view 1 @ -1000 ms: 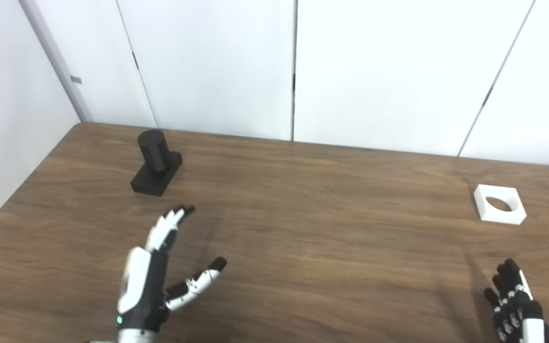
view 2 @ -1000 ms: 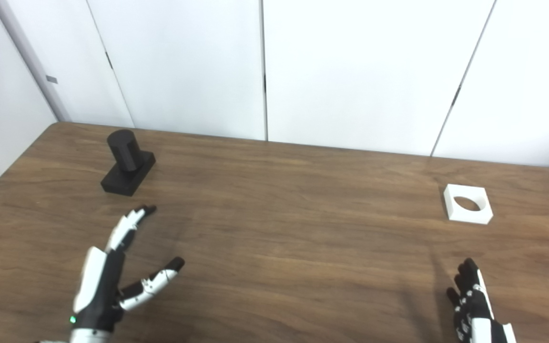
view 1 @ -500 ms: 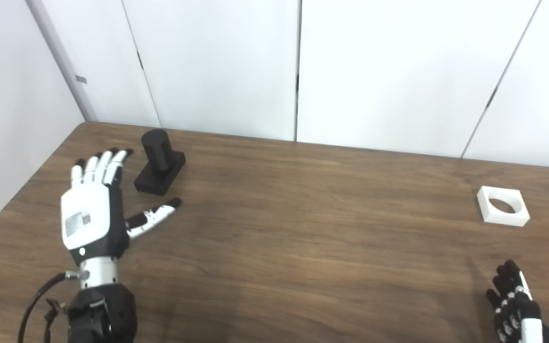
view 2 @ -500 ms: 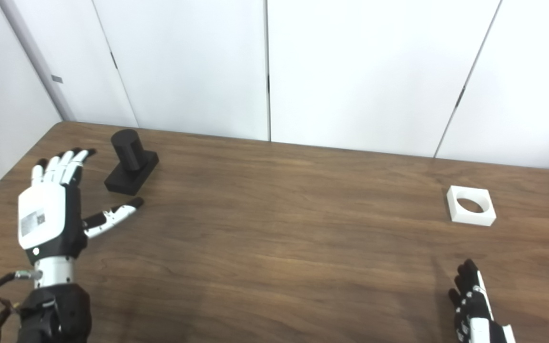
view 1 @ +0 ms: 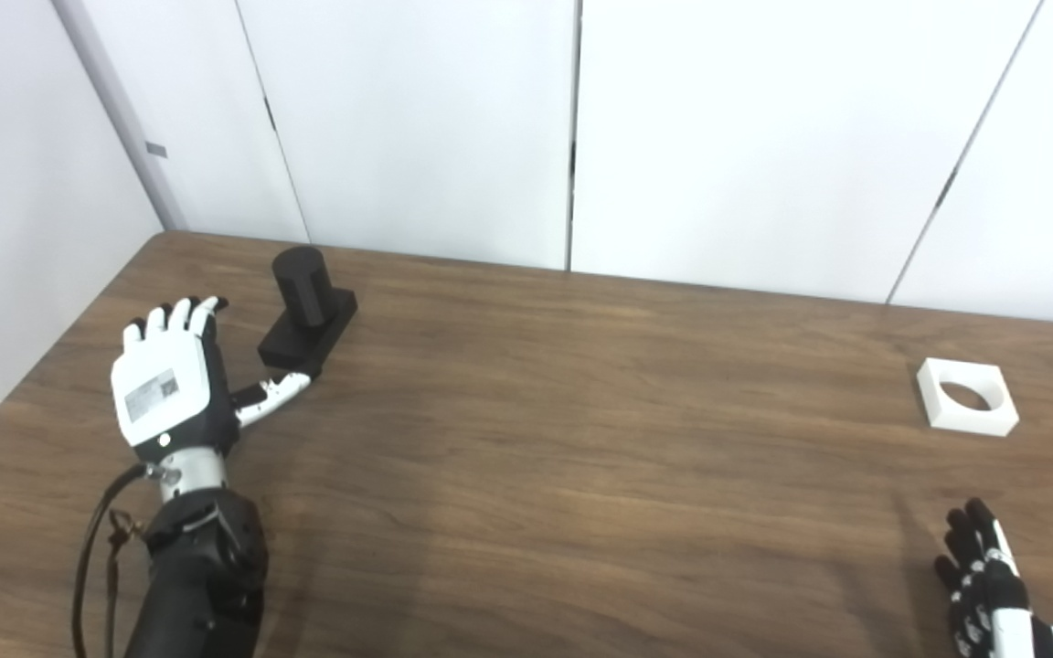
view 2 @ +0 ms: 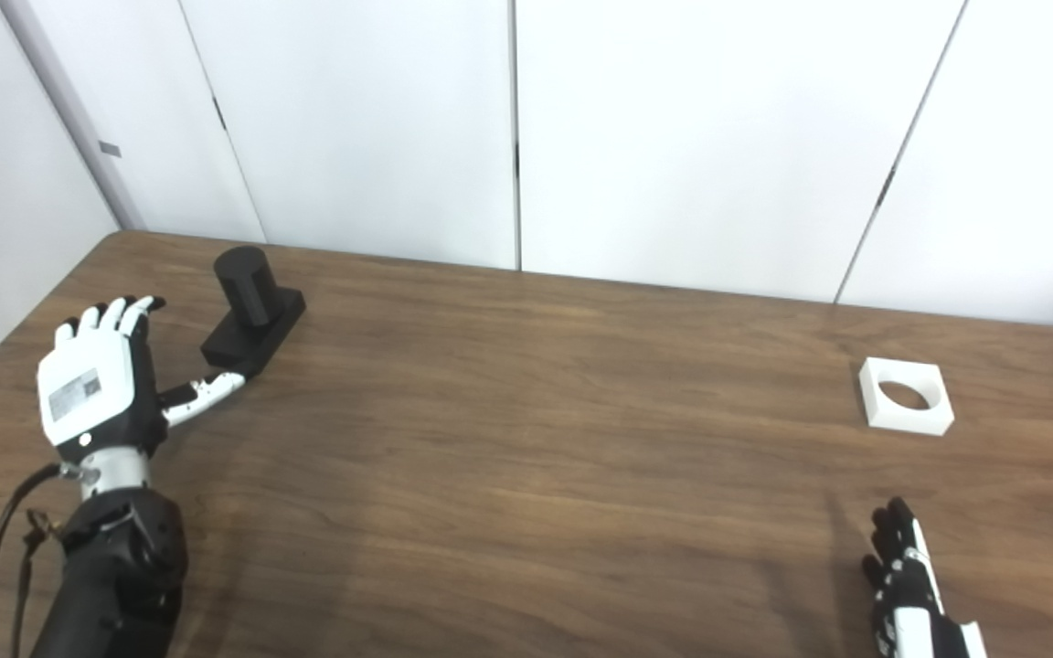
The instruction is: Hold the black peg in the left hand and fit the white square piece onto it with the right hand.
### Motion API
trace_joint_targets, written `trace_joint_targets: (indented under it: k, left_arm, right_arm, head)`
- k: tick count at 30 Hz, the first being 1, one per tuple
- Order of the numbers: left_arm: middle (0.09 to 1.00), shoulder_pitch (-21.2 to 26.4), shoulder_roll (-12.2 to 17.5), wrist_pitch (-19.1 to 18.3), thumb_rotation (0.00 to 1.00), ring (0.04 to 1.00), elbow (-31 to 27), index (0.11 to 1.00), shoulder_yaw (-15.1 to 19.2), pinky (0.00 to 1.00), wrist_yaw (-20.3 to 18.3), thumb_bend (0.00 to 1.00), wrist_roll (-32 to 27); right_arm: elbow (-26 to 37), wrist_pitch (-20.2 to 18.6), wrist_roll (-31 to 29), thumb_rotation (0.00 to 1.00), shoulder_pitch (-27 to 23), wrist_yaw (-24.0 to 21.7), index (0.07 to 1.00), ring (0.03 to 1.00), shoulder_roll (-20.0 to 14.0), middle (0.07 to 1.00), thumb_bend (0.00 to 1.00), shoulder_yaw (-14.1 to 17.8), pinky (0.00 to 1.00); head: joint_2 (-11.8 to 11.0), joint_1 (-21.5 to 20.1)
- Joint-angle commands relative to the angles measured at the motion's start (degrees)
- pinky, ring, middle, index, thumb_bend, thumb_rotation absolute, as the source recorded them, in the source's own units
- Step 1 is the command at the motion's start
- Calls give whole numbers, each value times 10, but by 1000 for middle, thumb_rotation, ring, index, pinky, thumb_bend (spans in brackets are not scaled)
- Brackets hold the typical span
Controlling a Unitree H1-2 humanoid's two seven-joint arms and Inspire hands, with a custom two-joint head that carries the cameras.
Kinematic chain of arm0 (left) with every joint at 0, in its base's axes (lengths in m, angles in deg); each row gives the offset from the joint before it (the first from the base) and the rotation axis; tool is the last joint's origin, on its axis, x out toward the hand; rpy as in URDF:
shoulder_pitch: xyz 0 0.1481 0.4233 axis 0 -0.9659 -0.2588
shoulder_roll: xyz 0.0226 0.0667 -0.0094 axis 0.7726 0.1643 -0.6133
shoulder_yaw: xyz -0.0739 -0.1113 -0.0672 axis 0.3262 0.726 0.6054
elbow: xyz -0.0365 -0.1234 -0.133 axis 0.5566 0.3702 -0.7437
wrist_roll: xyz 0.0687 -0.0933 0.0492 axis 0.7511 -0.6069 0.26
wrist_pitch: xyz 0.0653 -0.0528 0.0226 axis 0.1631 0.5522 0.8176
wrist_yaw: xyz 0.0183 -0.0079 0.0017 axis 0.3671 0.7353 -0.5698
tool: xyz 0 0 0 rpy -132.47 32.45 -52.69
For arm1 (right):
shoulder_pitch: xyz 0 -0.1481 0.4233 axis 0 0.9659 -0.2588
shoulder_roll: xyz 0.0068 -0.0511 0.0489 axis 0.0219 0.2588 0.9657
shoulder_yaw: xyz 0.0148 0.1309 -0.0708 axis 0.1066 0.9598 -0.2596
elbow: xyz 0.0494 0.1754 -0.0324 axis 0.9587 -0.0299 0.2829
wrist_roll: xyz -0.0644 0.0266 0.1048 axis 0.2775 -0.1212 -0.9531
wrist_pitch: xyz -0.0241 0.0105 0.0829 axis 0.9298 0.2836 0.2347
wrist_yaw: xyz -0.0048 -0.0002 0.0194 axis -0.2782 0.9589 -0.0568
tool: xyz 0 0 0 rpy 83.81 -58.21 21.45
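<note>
Closest to the camera, at the bottom right edge, the right hand [view 1: 983,585] peeks into the picture. Only its black and white fingers show, pointing up and away over the table [view 1: 581,457]. They look close together and hold nothing, but most of the hand is cut off, so it is hard to tell how it is set.

On the left side, the left arm [view 1: 197,576] reaches up from the bottom edge. The left hand [view 1: 170,388] is held flat with its white back facing the camera. Its fingers [view 1: 170,320] are spread and point away toward the wall. Its thumb [view 1: 271,397] sticks out to the right, and the tip is right at the near corner of the black peg [view 1: 305,306]. The hand holds nothing.

The black peg stands just past the thumb, near the far left corner of the table. It is a round post standing straight up on a flat base. The base's long side runs from the thumb back toward the wall.

Far over on the right, the white square piece [view 1: 967,396] lies flat on the table, well apart from both hands. Its round hole faces up.
</note>
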Motion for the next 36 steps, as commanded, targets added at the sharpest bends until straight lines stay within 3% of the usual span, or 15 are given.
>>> trace_joint_targets:
  k: [1,8,13,18,36]
  left_arm:
    - [909,32,22,-4,643,935,12,826,-5,957,9,939,0]
    - [894,71,25,-22,632,930,55,802,-8,949,-7,922,-51]
    - [876,97,23,-19,663,904,82,765,-9,907,-14,974,-101]
    - [853,121,21,-14,630,870,130,741,-18,852,6,995,-130]
    - [868,183,39,-25,596,893,281,766,-61,895,77,978,-157]
  right_arm:
    - [16,-5,-1,1000,5,1,1000,1000,19,983,532,-4,1000]
    - [26,-11,-7,1000,7,3,1000,1000,22,987,512,-4,1000]
    - [33,-15,-13,1000,9,5,1000,1000,25,987,485,-5,1000]
    - [39,-17,-16,1000,12,4,1000,1000,23,990,503,-7,1000]
    - [61,-35,-6,1000,19,8,1000,1000,24,1000,466,-14,1000]
  head:
    - [0,-1]
    - [3,-4]
    - [4,-6]
    - [7,-7]
    - [8,-12]
